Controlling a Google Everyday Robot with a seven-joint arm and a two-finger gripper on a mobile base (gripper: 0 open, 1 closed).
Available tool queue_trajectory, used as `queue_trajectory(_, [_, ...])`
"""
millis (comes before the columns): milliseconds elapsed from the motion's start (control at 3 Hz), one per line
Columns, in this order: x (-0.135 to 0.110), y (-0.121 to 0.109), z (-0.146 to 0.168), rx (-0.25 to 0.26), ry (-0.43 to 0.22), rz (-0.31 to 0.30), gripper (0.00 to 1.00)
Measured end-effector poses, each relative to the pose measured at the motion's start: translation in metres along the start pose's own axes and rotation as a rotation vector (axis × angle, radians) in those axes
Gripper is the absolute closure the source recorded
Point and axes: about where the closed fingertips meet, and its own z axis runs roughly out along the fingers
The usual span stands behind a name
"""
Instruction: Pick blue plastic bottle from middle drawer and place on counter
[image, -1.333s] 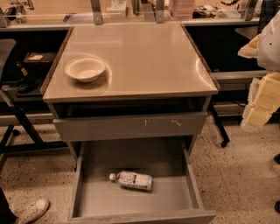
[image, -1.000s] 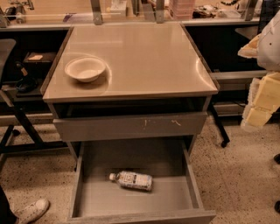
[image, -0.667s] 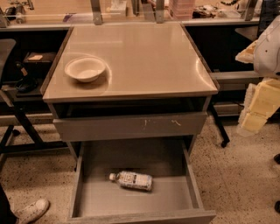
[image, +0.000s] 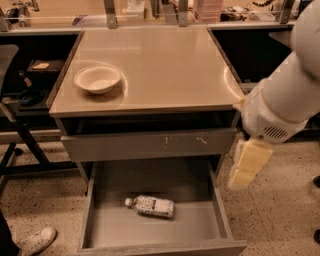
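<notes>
The middle drawer (image: 202, 222) is pulled out toward the near edge of the scene, its top open and nothing over it. The blue plastic bottle (image: 151, 206) lies on its side on the drawer's grey floor, a little left of centre, white cap pointing left, apart from all four walls. Bare floor surrounds it, with the most room on its right and near sides.

Above, a closed drawer front (image: 150, 144) with pale scratch marks sits just under the thin front edge of the tabletop (image: 170, 75). This beige top carries only a cream bowl (image: 97, 79) near its left edge, upright and with nothing in it; the centre, right side and far part are bare.

The gripper (image: 241, 179) hangs at the right, outside the cabinet, just beyond the drawer's right wall and above the speckled floor (image: 280, 215), below the level of the tabletop's right front corner. It points downward and touches nothing; it is open. The white arm (image: 285, 100) rises behind it toward the upper right.
</notes>
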Motion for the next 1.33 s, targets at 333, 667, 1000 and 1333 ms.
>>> queue_trajectory(333, [-0.002,0.037,0.075,-0.115,0.012,0.001,0.00])
queue_trajectory(667, [0.002,0.044,0.080,-0.127,0.023,0.001,0.00])
queue_trajectory(1000, [-0.012,0.063,0.106,-0.184,-0.036,-0.009,0.00])
queue_trajectory(1333, [-0.039,0.093,0.163,-0.283,-0.105,-0.030,0.00])
